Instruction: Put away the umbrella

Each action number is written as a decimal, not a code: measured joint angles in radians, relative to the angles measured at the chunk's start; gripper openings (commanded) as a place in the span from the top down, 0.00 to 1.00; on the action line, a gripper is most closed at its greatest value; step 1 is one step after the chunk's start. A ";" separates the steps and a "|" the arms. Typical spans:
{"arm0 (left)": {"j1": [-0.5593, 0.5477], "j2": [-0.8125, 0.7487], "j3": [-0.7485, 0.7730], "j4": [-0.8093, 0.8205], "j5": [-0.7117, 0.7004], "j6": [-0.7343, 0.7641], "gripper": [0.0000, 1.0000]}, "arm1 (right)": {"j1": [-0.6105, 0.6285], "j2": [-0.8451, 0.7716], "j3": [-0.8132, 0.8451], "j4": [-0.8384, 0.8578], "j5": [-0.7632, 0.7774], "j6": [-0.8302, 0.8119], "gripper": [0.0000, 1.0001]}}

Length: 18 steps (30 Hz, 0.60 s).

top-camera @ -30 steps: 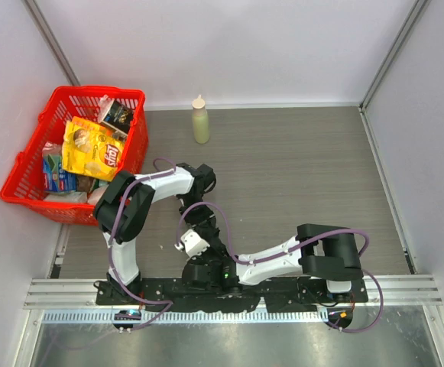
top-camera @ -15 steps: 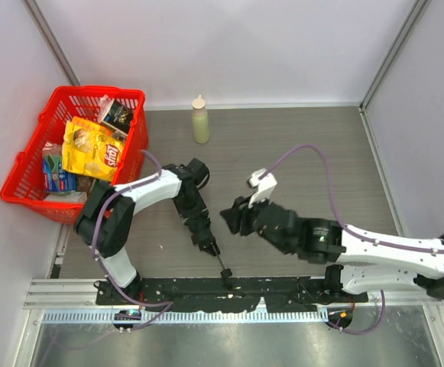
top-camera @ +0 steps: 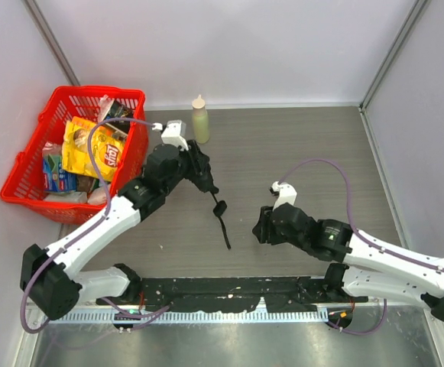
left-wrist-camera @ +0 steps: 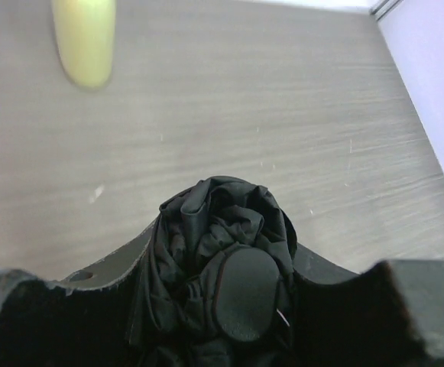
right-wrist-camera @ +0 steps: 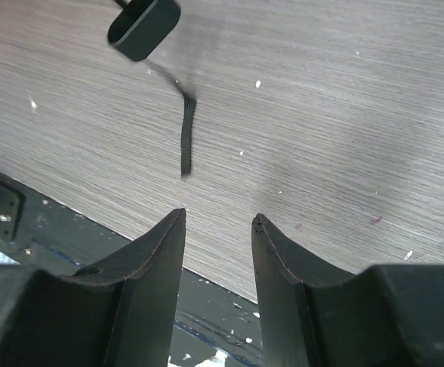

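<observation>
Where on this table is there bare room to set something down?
The widest bare stretch of table runs from the bottle to the right wall, beyond the right pincer. A narrower gap lies between the umbrella, its strap hanging, and that pincer. Crowded: the red basket, packed with snack packets.

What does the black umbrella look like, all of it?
It is a black compact umbrella, folded up. Its soft, crumpled cloth is bunched inside the left gripper, which is shut on it. A thin dark shaft slants down to a small black handle, and a flat wrist strap dangles below that. It hangs over the grey wood-look table, near the red basket. Whether the strap's tip touches the table I cannot tell.
</observation>
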 measured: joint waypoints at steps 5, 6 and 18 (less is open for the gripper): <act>-0.146 -0.040 -0.107 0.315 -0.194 0.314 1.00 | -0.013 -0.103 0.002 -0.002 0.024 0.010 0.55; -0.180 -0.024 -0.141 0.387 -0.229 0.364 1.00 | -0.015 -0.112 0.003 -0.003 0.028 0.010 0.55; -0.360 0.263 -0.443 0.853 -0.465 0.451 1.00 | -0.019 -0.194 -0.008 -0.043 0.046 0.051 0.55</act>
